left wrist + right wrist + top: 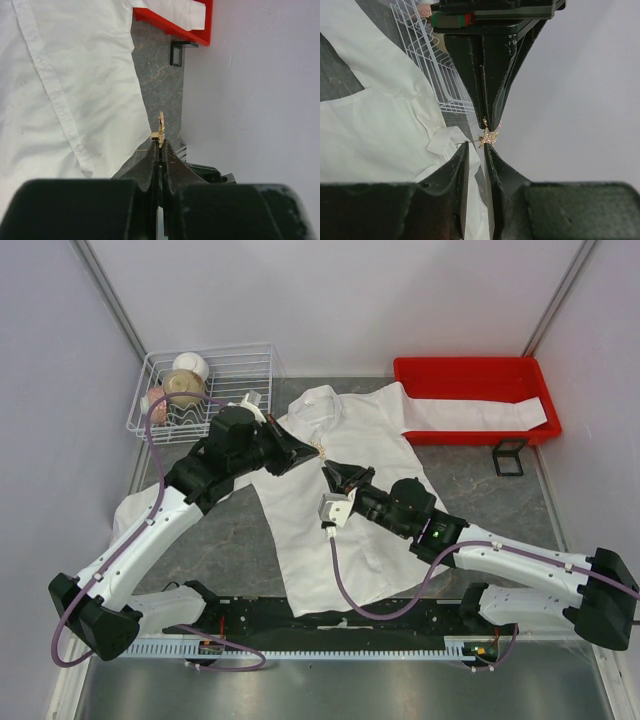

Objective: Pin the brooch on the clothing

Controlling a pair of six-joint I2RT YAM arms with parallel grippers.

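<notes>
Left end effector (pixel 160 146) pinches the brooch (pixel 161 127) at its tips, right end effector (pixel 476 149) parted alongside

arms (pixel 140 540) — white shells, black joints | cables (pixel 336 575) purple | each hand (pixel 161 146) black, tapered

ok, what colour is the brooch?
The brooch is gold; the left wrist view shows it best.

Robot lab, white enclosure walls (pixel 330 300), grey tabletop (pixel 480 490)
</notes>
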